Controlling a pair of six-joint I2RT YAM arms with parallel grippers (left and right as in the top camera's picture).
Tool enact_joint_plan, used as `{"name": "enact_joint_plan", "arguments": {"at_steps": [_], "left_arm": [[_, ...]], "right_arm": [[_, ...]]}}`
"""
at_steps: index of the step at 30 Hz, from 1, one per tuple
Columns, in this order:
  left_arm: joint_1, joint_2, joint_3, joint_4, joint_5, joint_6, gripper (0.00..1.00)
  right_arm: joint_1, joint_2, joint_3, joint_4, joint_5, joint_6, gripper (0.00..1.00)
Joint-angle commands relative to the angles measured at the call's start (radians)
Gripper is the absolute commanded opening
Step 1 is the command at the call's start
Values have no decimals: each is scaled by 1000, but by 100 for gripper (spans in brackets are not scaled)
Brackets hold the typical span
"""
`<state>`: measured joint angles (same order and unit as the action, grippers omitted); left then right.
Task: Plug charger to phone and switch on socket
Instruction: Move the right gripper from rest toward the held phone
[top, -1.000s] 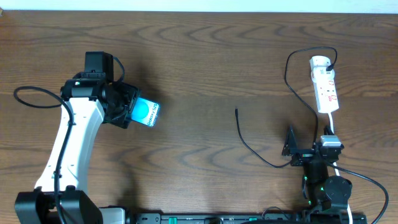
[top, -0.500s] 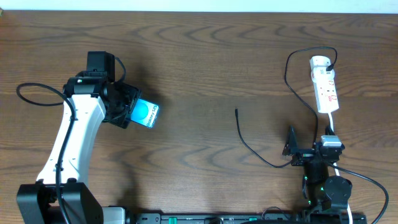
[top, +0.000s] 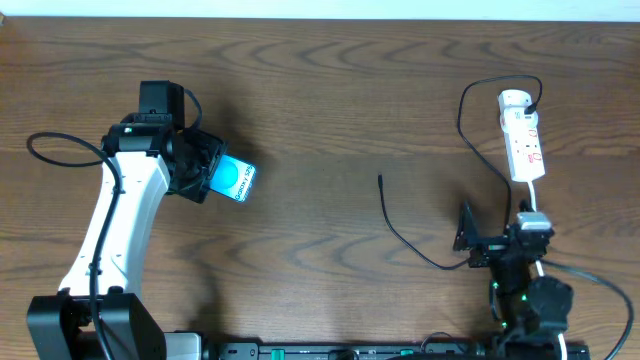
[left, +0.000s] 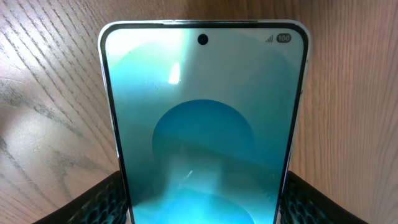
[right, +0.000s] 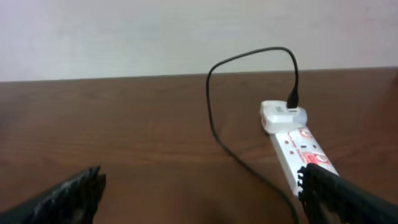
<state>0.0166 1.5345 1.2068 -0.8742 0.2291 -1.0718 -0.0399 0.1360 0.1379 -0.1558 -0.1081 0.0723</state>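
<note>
My left gripper is shut on the phone, at the table's left. In the left wrist view the phone shows its turquoise screen, and a black finger presses each long edge. The white socket lies at the far right, and the charger's black cable runs from its far end. The cable's small plug tip lies loose on the wood mid-table. My right gripper stands open just in front of the socket, with nothing between its fingers.
The charger cable loops high above the strip's far end. The socket's white lead runs toward the right arm's base. A black arm cable loops at the far left. The table's back edge meets a pale wall.
My left gripper has held still with the phone. The right wrist has shifted a touch. The cable and the socket have not moved.
</note>
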Motion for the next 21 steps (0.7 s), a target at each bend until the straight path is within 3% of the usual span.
{"name": "enact_joint_plan", "arguments": {"at_steps": [1,7,15,21], "left_arm": [[-2,0,16,0,-12,13,7],[-2,0,16,-1,-5,13,7],[-2,0,16,-5,-6,14,8],[-2,0,16,-4,-6,13,7]], "right_arm": [[9,141,153,-26,-45,16,99],[9,544,500,-187,-127,16,99],[9,1038,1014,-649,-335,-24,99],[9,1221,1094,-581,-582,146,99]]}}
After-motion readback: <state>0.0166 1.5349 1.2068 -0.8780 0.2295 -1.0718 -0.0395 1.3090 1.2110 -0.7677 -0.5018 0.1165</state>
